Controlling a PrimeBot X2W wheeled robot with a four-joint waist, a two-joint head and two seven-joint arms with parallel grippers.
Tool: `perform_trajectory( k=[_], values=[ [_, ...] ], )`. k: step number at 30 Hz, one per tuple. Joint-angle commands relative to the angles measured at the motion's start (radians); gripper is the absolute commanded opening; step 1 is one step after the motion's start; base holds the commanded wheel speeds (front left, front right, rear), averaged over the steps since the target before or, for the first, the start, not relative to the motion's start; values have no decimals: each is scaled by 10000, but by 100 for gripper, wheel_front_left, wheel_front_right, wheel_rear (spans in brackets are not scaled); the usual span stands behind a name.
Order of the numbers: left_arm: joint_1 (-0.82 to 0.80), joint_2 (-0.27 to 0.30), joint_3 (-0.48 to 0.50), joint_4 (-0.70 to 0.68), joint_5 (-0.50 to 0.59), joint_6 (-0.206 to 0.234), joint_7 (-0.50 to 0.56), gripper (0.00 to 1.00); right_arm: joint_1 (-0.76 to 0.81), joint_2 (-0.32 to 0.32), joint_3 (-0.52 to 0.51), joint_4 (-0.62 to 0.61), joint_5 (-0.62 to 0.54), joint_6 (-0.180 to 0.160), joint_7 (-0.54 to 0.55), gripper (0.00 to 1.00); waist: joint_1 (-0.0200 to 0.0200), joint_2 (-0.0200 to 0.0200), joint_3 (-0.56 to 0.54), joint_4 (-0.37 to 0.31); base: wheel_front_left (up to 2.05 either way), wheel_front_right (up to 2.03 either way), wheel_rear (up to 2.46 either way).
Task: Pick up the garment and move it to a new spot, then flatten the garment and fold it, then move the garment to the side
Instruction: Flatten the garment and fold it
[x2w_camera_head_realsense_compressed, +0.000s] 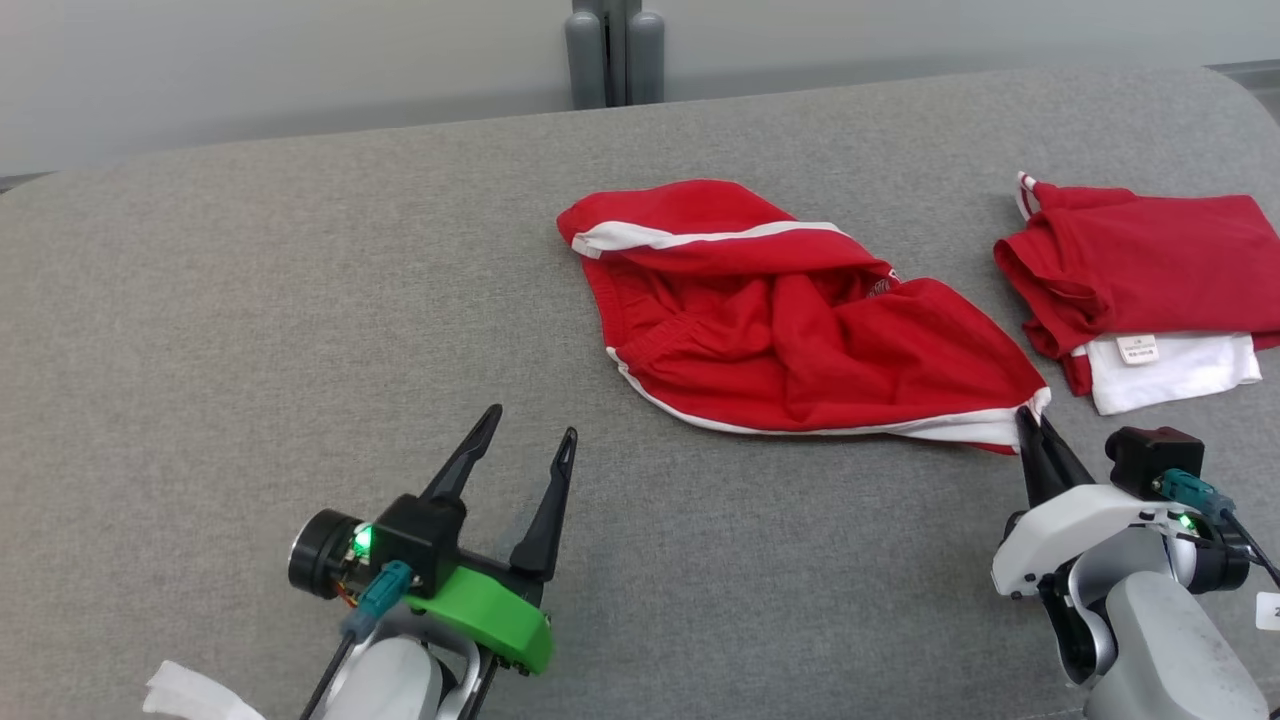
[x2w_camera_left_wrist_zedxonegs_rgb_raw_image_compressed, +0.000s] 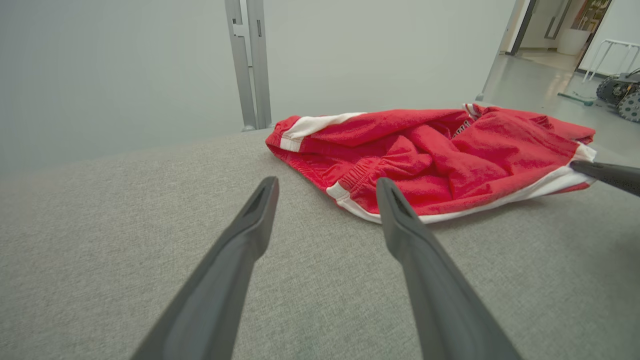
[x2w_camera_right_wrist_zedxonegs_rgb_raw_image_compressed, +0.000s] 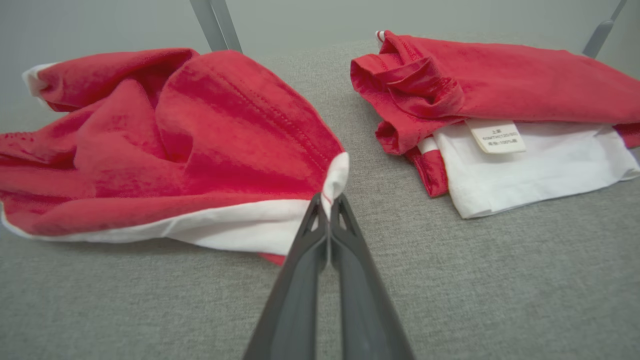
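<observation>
Eyes on the garment (x2w_camera_head_realsense_compressed: 800, 340), a bright red piece lying rumpled on the grey desk (x2w_camera_head_realsense_compressed: 250, 300), just right of the middle in the head view, out toward two o'clock. It is anything but flat: deep folds bunch up through its centre, and a gathered elastic waistband (x2w_camera_left_wrist_zedxonegs_rgb_raw_image_compressed: 362, 172) curls open on the side facing nine o'clock. A white stripe (x2w_camera_head_realsense_compressed: 690, 236) runs across the far part up at eleven o'clock, and a white trim band (x2w_camera_head_realsense_compressed: 900, 428) follows the near hem all the way to the corner at four o'clock. A small bit of print shows among the folds, too small to read. At that four o'clock corner is the right gripper (x2w_camera_head_realsense_compressed: 1032, 418). Its jaws are pressed tight together, and the wrist view shows the white corner of the hem pinched between the tips of the right gripper (x2w_camera_right_wrist_zedxonegs_rgb_raw_image_compressed: 326, 200), with the cloth fanning away from them toward ten o'clock. The left gripper (x2w_camera_head_realsense_compressed: 531, 422) sits down at seven o'clock, jaws spread wide with nothing between them but bare desk. From its own camera the left gripper (x2w_camera_left_wrist_zedxonegs_rgb_raw_image_compressed: 327, 182) points at the waistband side, close to the garment but not touching it. Over at three o'clock, apart from the garment, rests a folded pile (x2w_camera_head_realsense_compressed: 1140, 270) of red over white cloth with a small white label (x2w_camera_head_realsense_compressed: 1138, 349) showing. A grey post (x2w_camera_head_realsense_compressed: 612, 50) stands beyond the far edge at twelve o'clock.
</observation>
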Motion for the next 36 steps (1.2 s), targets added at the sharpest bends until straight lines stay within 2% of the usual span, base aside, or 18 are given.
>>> perform_trajectory(
  k=[1,6,13,21,28,35,36],
  values=[
    [-342,231,-283,195,176,-14,-1,100,-65,62,-30,-119,-97,-4,76,0,0,0,231,-325,0,0,0],
    [-1298,723,-1200,1675,725,-16,-1,100,-255,258,-75,-382,-301,-4,203,0,0,0,478,-614,0,0,0],
    [-3112,872,-2199,3288,748,-15,-1,100,-531,424,-624,-524,-635,-4,219,0,0,0,903,-1024,0,0,0],
    [-4297,1087,-3550,4102,473,-6,-1,100,-848,618,-468,-438,-725,-4,206,0,0,0,1256,-1391,0,0,0],
    [-4861,1155,-3947,4828,383,-7,-1,100,-999,708,-229,-423,-646,-4,118,0,0,0,1390,-1541,0,0,0],
    [-5028,1120,-4151,4691,211,-7,-1,100,-1072,733,-91,-419,-635,-4,111,0,0,0,1470,-1550,0,0,0],
    [-5019,1115,-4232,4712,174,-7,-1,96,-1079,725,-72,-416,-647,-4,119,0,0,0,1472,-1544,0,0,0]
  ],
)
